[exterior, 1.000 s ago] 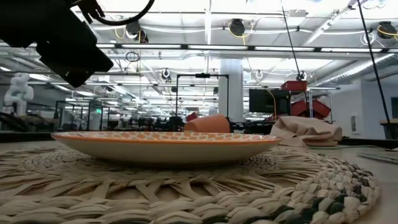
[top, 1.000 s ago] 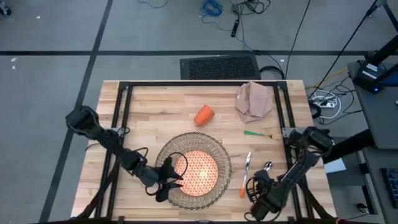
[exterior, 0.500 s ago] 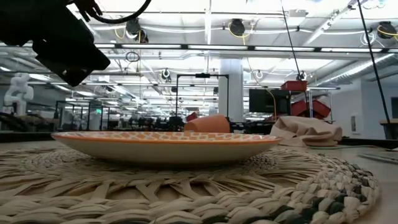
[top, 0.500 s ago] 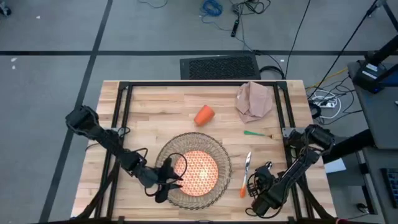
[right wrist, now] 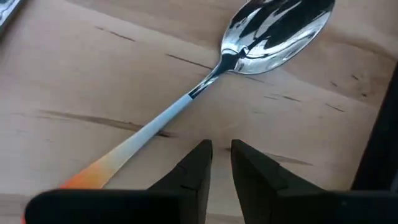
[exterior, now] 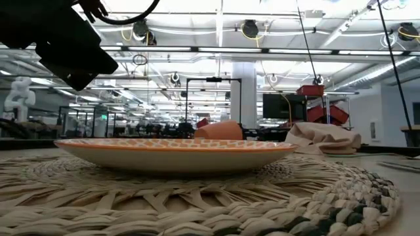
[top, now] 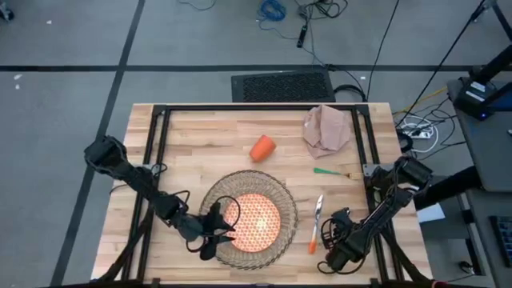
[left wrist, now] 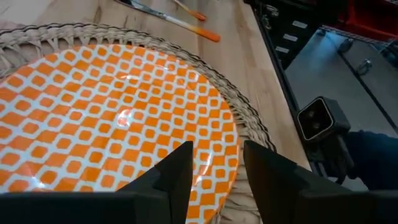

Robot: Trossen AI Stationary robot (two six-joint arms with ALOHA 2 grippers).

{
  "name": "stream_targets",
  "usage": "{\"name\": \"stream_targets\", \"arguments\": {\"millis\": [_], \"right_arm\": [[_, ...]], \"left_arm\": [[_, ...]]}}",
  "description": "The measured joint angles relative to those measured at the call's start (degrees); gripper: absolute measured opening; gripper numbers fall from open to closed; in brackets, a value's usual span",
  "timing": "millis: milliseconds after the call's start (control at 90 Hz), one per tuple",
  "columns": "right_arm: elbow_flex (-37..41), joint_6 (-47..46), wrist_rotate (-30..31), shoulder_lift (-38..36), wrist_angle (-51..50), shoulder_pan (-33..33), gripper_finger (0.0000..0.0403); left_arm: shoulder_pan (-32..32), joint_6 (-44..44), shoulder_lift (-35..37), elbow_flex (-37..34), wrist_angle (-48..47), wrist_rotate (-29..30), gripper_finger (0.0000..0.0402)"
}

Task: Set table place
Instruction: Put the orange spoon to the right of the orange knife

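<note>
Right gripper (right wrist: 216,163) has crept forward — nearly closed, empty, over the spoon (right wrist: 205,87); plate (top: 256,221) sits on placemat (top: 284,200).

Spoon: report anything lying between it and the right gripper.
Nothing visible does. The right gripper hovers just above the spoon, beside its handle, with only bare table showing between the slightly parted fingers.

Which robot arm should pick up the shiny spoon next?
Probably the right arm. Its right gripper hangs just above the spoon, fingers nearly together, at the table's right side. The left gripper is over the orange plate on the placemat, farther away.
</note>
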State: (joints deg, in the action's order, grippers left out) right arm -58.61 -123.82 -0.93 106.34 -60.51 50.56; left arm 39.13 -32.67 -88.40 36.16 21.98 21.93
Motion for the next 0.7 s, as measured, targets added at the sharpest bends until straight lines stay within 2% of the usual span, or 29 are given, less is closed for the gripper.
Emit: {"name": "stream_targets", "arguments": {"millis": [278,700], "right_arm": [[0.6,2.0,3.2,0.1,-3.8,-1.8,0.0054],[2.4,5.7,4.8,0.1,-2.6,-6.3,0.0054]], "left_arm": [[0.0,0.0,0.0,0.0,0.0,0.2,0.0128],[-0.1,0.0,0.0,0.0,0.0,0.4,0.0128]]}}
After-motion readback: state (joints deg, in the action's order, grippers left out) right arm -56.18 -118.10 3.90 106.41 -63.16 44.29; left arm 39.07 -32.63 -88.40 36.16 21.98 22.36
